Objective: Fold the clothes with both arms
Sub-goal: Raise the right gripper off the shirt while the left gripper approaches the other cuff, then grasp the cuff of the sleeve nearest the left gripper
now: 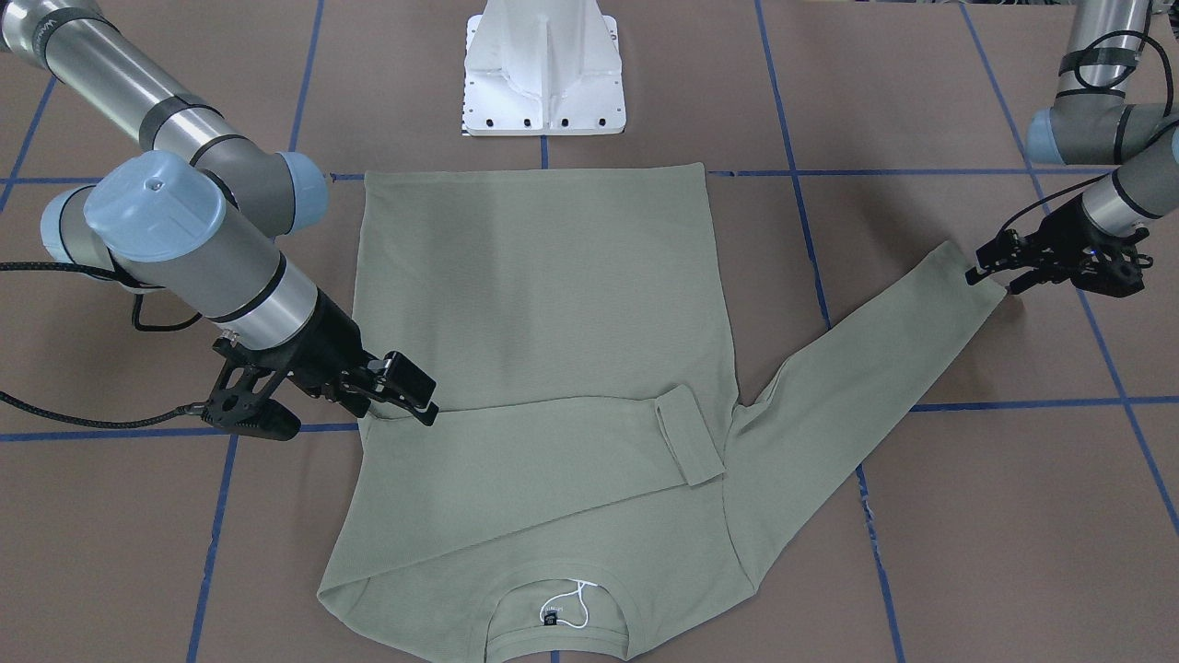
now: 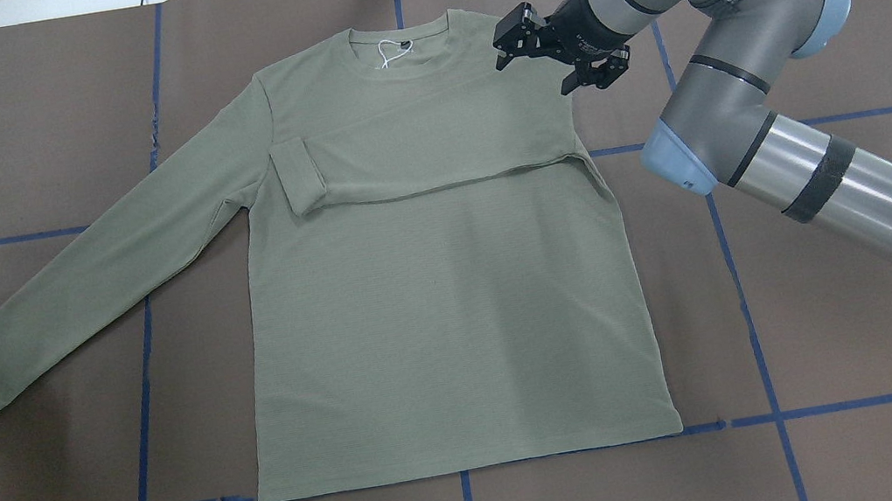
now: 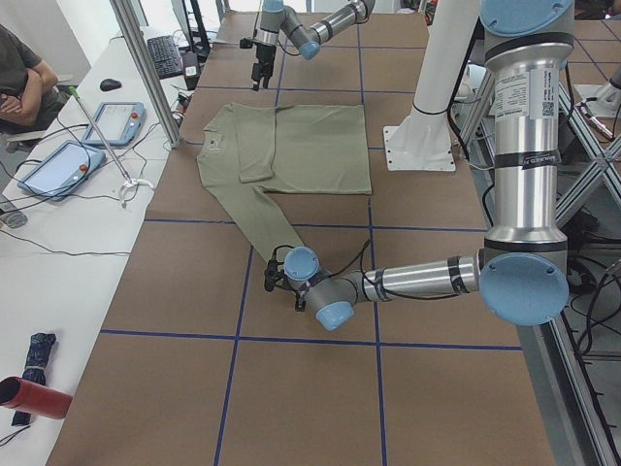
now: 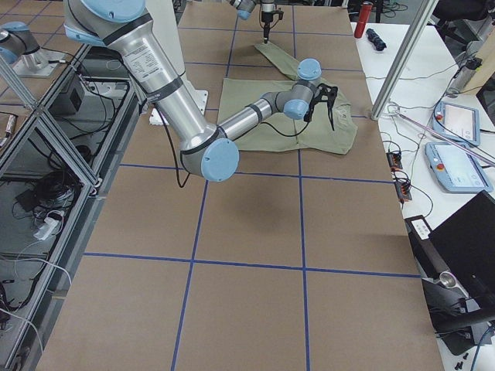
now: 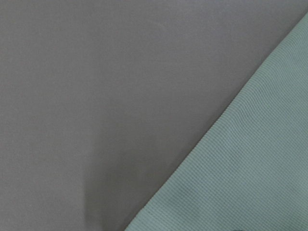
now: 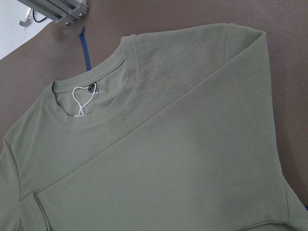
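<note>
Where the shirt lies: the sage-green shirt (image 2: 434, 288) is spread flat and front up on the brown table (image 2: 862, 312). Its hem is toward the robot and its round neck toward the far edge.
Folded sleeve: the sleeve on the robot's right (image 2: 440, 154) is laid across the chest. Its cuff (image 2: 299, 175) ends near the opposite armpit.
Extended sleeve: the other sleeve (image 2: 104, 266) lies flat and runs out diagonally toward the robot's left. Its end is just beside the left gripper.
Neck label: a small black label (image 6: 90, 89) sits inside the collar, with a looped white string (image 6: 77, 103) beside it.
Right gripper: the right gripper (image 2: 538, 69) is over the shirt's shoulder on the robot's right, beside the collar. Its fingers are spread wide and hold nothing. The front-facing view places one fingertip at the shirt's edge; contact cannot be told.
Left gripper: the left gripper (image 1: 992, 281) is low, at the end of the extended sleeve. Its fingers stand wide apart with no cloth seen between them. Its wrist view shows only table and a corner of the knit.
Right arm: the right arm (image 2: 841, 174) reaches in diagonally from the overhead view's right.
Table marking: blue tape lines (image 2: 141, 402) form a grid.
Pedestal base: the white pedestal base (image 1: 543, 74) stands near the hem on the robot's side.
Bystander: a person (image 3: 19, 78) with folded arms sits at the side bench.
</note>
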`<state>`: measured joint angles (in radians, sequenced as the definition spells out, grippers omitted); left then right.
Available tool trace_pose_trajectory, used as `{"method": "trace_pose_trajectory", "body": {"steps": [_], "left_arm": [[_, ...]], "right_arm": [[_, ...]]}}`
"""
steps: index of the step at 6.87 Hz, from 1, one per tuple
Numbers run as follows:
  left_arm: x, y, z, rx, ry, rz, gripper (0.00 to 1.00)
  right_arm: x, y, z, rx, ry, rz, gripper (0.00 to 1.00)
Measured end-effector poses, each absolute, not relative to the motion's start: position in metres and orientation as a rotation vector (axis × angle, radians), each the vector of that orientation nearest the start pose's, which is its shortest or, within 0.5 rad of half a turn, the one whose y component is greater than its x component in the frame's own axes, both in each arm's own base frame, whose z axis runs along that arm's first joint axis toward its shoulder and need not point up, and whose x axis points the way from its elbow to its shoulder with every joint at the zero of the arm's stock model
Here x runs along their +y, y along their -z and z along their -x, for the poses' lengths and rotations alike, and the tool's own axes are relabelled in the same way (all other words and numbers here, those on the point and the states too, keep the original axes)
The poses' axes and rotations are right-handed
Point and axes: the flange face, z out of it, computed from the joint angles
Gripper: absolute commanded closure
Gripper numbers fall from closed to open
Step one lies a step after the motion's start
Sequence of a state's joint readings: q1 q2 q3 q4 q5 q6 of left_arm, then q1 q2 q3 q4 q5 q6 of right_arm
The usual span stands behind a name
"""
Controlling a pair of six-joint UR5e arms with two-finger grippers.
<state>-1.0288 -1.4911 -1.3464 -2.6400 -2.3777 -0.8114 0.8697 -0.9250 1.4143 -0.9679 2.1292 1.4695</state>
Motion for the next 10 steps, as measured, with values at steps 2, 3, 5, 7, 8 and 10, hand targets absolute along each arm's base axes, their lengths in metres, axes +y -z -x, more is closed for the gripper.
{"method": "trace_pose_trajectory", "body": {"steps": [2, 3, 5, 7, 8, 10], "left_arm": [[-0.425, -0.685, -0.185, 1.044, -0.063, -0.080, 1.00], [-0.425, -0.685, -0.185, 1.045, -0.065, -0.080, 1.00], [-0.426, -0.675, -0.187, 1.059, -0.078, -0.089, 1.00], [-0.427, -0.659, -0.188, 1.078, -0.092, -0.111, 1.00], [-0.428, -0.646, -0.189, 1.096, -0.105, -0.124, 1.00], [-0.437, -0.583, -0.199, 1.190, -0.120, -0.136, 1.00]], "right_arm": [[-0.604, -0.268, 0.405, -1.177, -0.373, -0.052, 0.01], [-0.603, -0.268, 0.405, -1.177, -0.373, -0.052, 0.01], [-0.603, -0.267, 0.405, -1.178, -0.373, -0.052, 0.01], [-0.602, -0.267, 0.406, -1.178, -0.372, -0.053, 0.01], [-0.602, -0.267, 0.405, -1.179, -0.372, -0.054, 0.01], [-0.600, -0.278, 0.387, -1.178, -0.374, -0.063, 0.00]]}}
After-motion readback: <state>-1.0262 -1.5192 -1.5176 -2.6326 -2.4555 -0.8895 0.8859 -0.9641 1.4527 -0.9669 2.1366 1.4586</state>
